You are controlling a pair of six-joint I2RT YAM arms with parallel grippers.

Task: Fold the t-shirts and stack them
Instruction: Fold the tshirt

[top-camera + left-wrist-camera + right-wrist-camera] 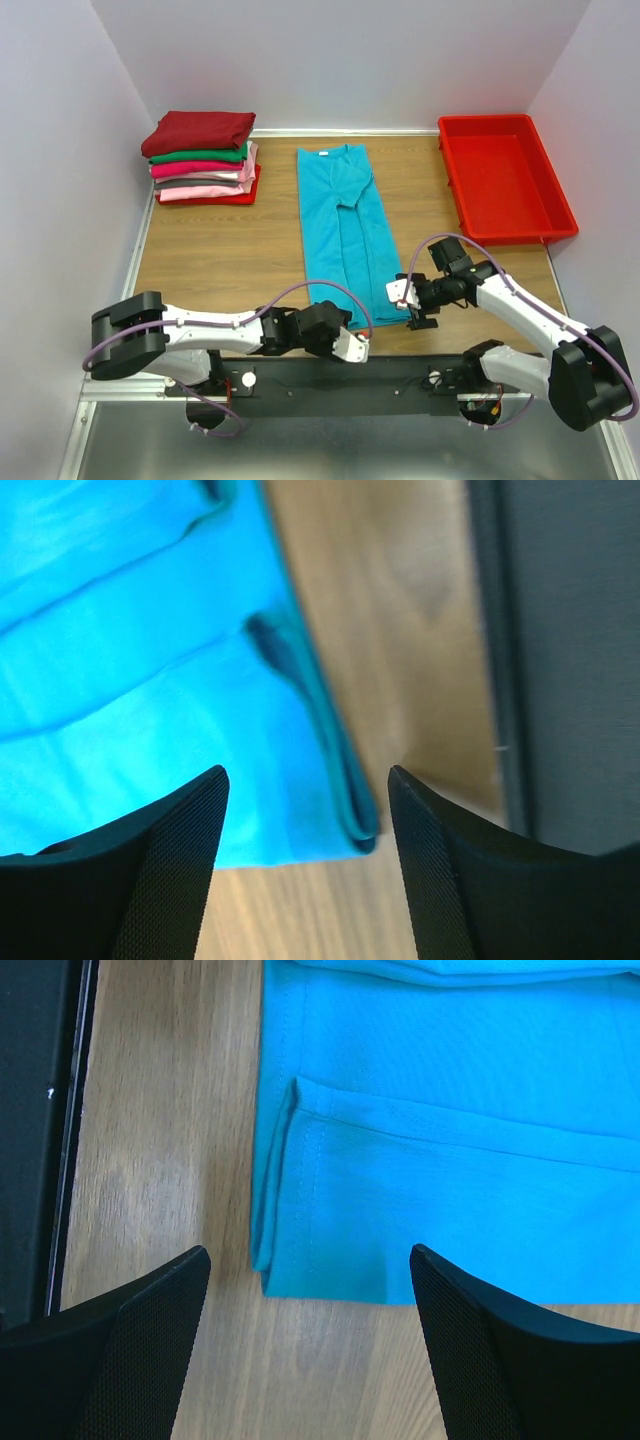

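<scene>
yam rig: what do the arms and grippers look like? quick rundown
The left arm and right arm have white links and bulky black joints, with a lilac cable looping along each. The left gripper and right gripper each have two black curved fingers with fine-textured inner faces.

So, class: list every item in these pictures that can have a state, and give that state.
Teal cotton t-shirt: folded lengthwise into a long strip, lying flat.
Stack of folded t-shirts: piled neatly, far left corner.
Red plastic bin: empty.
Left tool: open, over a hem corner.
Right tool: open, holding nothing.
</scene>
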